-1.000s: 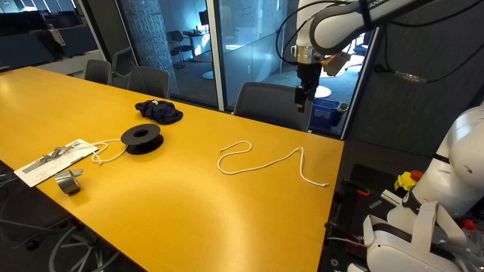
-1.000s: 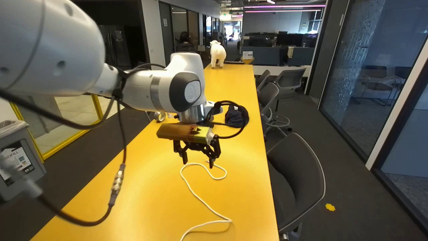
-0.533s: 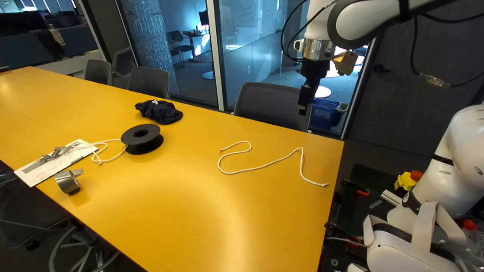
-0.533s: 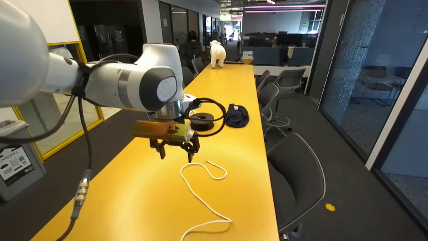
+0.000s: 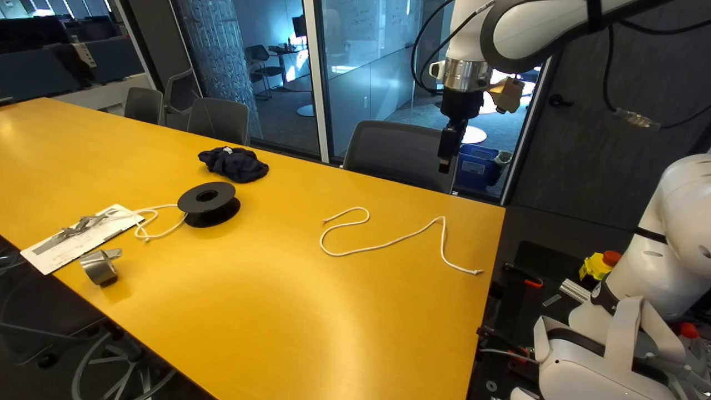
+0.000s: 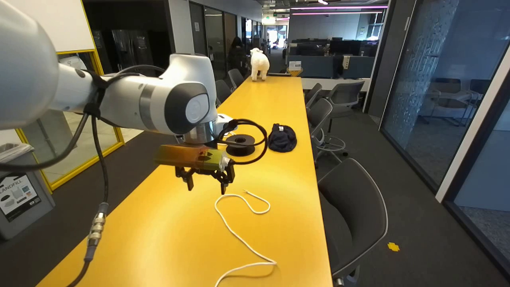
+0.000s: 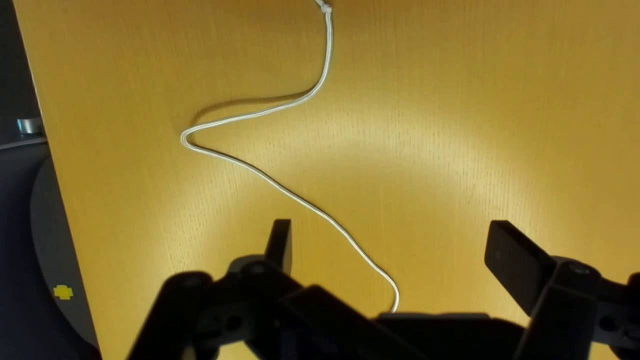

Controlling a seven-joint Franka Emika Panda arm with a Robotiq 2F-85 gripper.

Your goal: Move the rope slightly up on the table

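The rope (image 5: 383,245) is a thin whitish cord lying in loose bends on the glossy yellow-orange table (image 5: 278,316), near its robot end. In an exterior view the rope (image 6: 239,238) runs out of the bottom edge. My gripper (image 6: 206,189) is open and empty, held above the table; it also shows side-on in an exterior view (image 5: 444,166). In the wrist view the rope (image 7: 327,217) passes across the gap between the open fingers (image 7: 390,235), well below them and untouched. Its knotted end is at the top; its lower part is hidden behind the gripper body.
A black spool (image 5: 206,197) with white cord, a dark cloth (image 5: 234,165), a flat white piece (image 5: 83,239) and a silver tape roll (image 5: 100,268) lie farther along the table. A grey chair (image 6: 354,215) stands against the long edge. A white headset (image 5: 600,355) sits beside the robot base.
The arm has drawn back toward its base and the gripper has shifted left in an exterior view, mostly during the earlier half second, then slowed. The gripper stays open. The rope has not moved.
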